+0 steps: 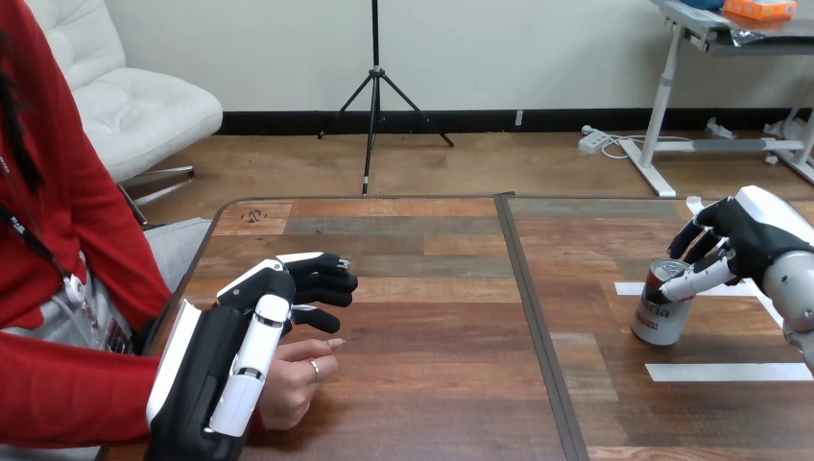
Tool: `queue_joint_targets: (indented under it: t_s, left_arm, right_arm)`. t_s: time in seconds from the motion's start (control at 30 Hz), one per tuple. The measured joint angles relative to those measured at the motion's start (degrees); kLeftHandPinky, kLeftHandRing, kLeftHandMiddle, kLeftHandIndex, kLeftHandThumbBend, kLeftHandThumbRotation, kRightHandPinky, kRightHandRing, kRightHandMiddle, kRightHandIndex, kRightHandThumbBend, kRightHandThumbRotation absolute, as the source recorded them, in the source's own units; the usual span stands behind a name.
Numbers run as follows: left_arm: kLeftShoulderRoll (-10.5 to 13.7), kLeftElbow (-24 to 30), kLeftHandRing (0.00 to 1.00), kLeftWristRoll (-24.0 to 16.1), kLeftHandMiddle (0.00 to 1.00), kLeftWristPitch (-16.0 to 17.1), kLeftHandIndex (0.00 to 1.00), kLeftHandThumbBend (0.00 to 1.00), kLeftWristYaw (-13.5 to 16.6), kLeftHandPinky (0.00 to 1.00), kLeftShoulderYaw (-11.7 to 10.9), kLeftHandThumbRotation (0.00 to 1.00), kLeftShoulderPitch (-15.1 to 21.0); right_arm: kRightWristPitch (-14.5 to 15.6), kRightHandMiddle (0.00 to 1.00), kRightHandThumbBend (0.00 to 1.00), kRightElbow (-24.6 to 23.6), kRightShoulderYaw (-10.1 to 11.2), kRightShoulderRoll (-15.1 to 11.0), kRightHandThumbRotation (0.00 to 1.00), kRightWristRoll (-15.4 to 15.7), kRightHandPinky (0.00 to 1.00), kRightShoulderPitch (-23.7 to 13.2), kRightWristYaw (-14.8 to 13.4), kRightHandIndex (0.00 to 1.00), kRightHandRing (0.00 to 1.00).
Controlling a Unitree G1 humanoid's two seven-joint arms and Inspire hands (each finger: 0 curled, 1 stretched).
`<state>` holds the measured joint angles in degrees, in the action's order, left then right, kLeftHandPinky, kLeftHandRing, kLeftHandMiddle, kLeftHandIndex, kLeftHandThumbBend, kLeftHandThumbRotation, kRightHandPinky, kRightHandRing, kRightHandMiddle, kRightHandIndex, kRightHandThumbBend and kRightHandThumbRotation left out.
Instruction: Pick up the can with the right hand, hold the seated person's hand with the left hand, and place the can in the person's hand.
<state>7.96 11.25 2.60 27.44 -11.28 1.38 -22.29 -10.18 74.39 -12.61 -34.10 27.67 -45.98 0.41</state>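
Observation:
A silver and red can (660,315) stands upright on the right half of the wooden table (432,288). My right hand (754,235) reaches it from the right. Its thumb lies across the front of the can's upper part, and its dark fingers curl over the rim from behind. At the view's left, my left hand (245,351) lies over the person's hand (293,384), which rests on the table near its left edge. My left thumb passes just above the person's fingers. The left fingers stretch forward, half bent, beyond that hand and are not wrapped round it.
White tape strips (730,372) mark the table around the can. A dark seam (533,317) runs front to back down the table's middle. The person's red sleeve (67,399) lies along the left edge.

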Motion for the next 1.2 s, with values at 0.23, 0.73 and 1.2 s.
queue_joint_targets:
  t_s: [0.23,0.73,1.2]
  left_arm:
    - [0.0,0.0,0.64,-0.02,0.64,0.0,0.63,0.18,-0.01,0.56,0.0,1.0,0.0]
    - [0.0,0.0,0.63,-0.11,0.64,0.02,0.62,0.17,-0.04,0.54,-0.02,1.0,0.02]
    - [0.0,0.0,0.64,-0.23,0.64,0.04,0.62,0.17,-0.04,0.54,-0.04,1.0,0.02]
  right_arm:
    - [1.01,0.58,1.0,0.0,0.01,0.05,0.12,-0.34,0.48,0.0,0.82,0.55,0.55]
    - [1.67,0.59,1.0,0.0,0.02,0.05,0.14,-0.79,0.5,0.0,1.35,0.57,0.56]
    - [1.92,0.59,1.0,0.0,0.02,0.05,0.15,-0.78,0.48,0.0,1.39,0.58,0.55]
